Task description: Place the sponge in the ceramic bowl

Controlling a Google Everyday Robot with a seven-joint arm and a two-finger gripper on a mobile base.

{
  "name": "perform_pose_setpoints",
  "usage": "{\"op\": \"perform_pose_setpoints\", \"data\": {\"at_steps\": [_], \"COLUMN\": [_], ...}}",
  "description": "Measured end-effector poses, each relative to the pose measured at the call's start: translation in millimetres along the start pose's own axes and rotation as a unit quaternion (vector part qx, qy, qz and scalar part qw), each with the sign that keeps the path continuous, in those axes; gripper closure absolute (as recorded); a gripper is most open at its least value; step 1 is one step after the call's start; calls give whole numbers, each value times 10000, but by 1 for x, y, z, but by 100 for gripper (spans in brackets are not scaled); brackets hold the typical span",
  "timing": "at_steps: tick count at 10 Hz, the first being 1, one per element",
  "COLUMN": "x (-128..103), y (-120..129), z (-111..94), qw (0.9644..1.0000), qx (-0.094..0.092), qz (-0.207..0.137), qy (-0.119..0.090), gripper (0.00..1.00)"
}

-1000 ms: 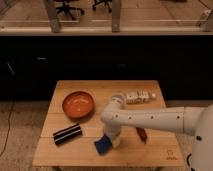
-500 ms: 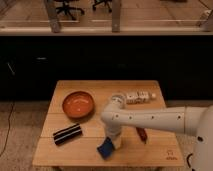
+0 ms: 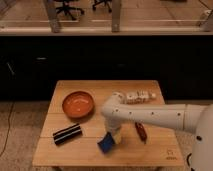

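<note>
The blue sponge (image 3: 106, 143) is held just over the front middle of the wooden table (image 3: 90, 155), tilted on edge. My gripper (image 3: 114, 137) is right over its upper right side, at the end of the white arm reaching in from the right, and holds the sponge. The orange-red ceramic bowl (image 3: 78, 104) rests empty at the table's back left, well apart from the sponge.
A black striped bar (image 3: 67, 133) lies front left, in front of the bowl and left of the sponge. A small red object (image 3: 140, 131) lies right of the gripper. A clear bottle lies at the back right. A dark counter runs behind the table.
The sponge and gripper have shifted slightly; the sponge now looks a little more tilted under the gripper. The bowl and bar have not moved.
</note>
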Motion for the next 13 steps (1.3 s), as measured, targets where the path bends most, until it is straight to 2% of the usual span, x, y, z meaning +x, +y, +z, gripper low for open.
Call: {"op": "perform_pose_setpoints", "data": {"at_steps": [3,7,11,13], "x": [2,6,3,2], "y": [-11,-53,-74,-96], "z": [-10,-25,-37,-45], "qw": [10000,9997,9992,9987], "qx": [93,235,330,392], "qz": [2,-120,-222,-317], "qy": [12,18,47,57], "gripper": [100,100,100,100]}}
